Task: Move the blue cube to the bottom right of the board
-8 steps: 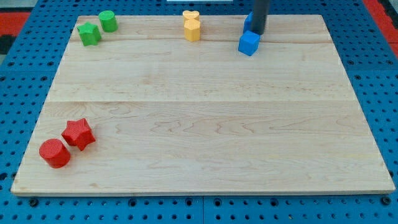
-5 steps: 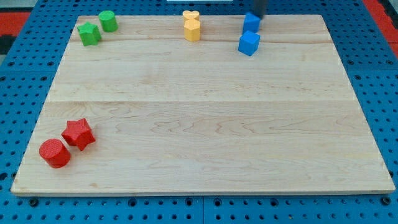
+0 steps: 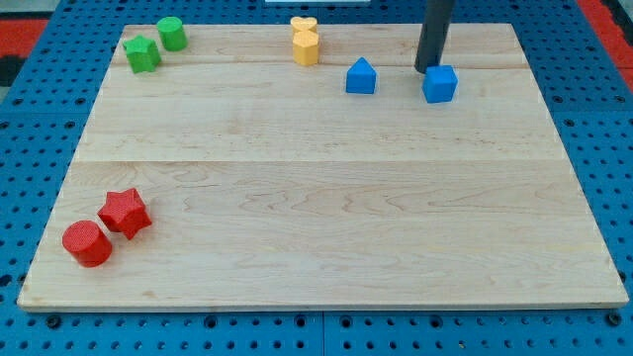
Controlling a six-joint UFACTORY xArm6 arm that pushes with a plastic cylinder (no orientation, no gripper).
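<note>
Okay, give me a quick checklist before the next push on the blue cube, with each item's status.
1. My tip behind the blue cube, on its top-left side: ok.
2. Tip touching the cube: cannot tell.
3. Path to the wooden board's bottom right free of blocks: ok.
4. Blue pointed-top block clear to the left: ok.
5. Cube at goal: not ok.

Single camera, raised, angled down across the whole wooden board (image 3: 326, 198), moderately close
</note>
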